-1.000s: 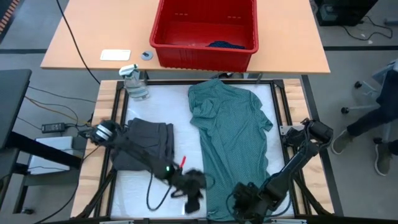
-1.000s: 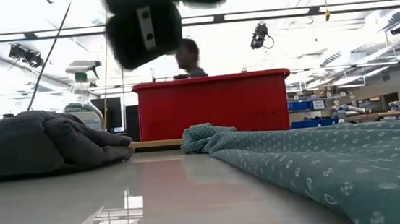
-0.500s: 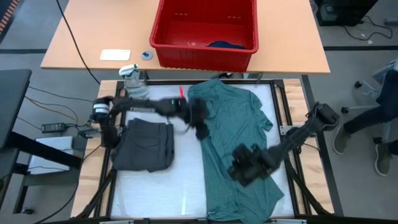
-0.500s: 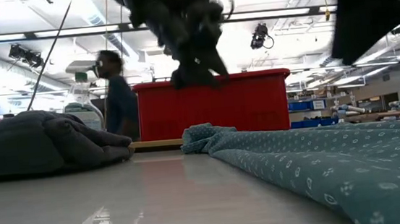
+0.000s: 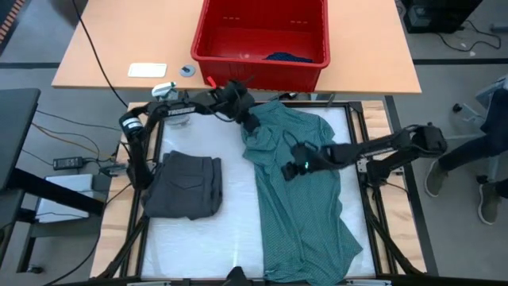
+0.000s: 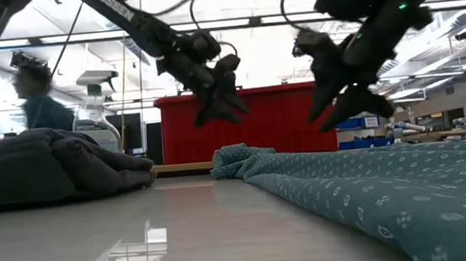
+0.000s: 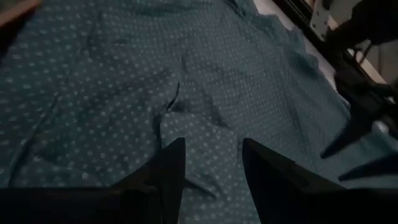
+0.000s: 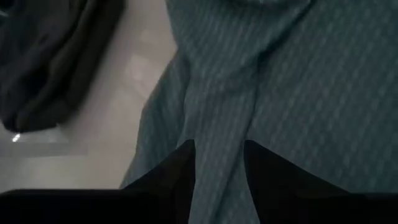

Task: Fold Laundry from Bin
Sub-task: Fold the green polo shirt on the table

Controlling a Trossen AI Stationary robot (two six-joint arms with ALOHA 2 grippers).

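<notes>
Your left gripper [image 5: 248,121] hangs empty, jaws apart, over the teal-green dotted T-shirt [image 5: 305,199] spread flat before the bin [image 5: 262,36]; the right gripper [image 5: 292,168] likewise at mid-shirt (nothing pinched). Lower both onto one edge, pinch evenly.

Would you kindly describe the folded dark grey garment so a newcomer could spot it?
Start at the white work surface below the red bin. On its left side lies the dark grey garment, folded into a compact rectangle, unlike the teal dotted T-shirt spread flat beside it.

Spray bottle [image 5: 173,106], white card [image 5: 148,70], small round disc [image 5: 187,71] beside it.
</notes>
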